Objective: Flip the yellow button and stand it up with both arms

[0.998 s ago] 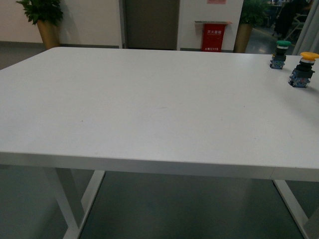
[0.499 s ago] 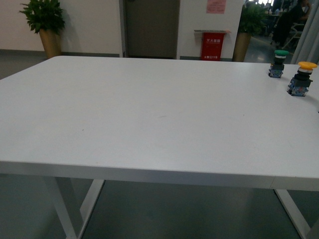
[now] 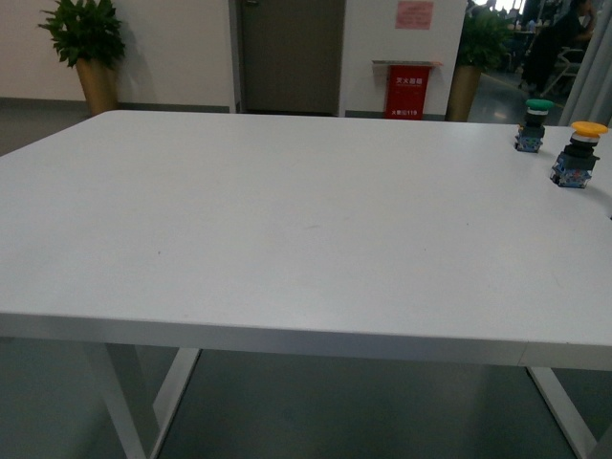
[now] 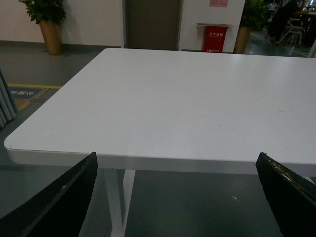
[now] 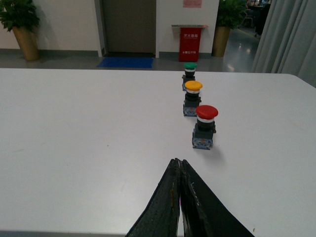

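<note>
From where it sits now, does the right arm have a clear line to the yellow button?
Probably not straight in. In the right wrist view the red button stands between the shut right gripper and the yellow button, with the green button behind. Coming from above or the side looks free.

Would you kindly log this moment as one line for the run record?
left gripper jaws open, empty | right gripper jaws shut, empty | yellow-capped push-button with blue-black body upright on white table, untouched
</note>
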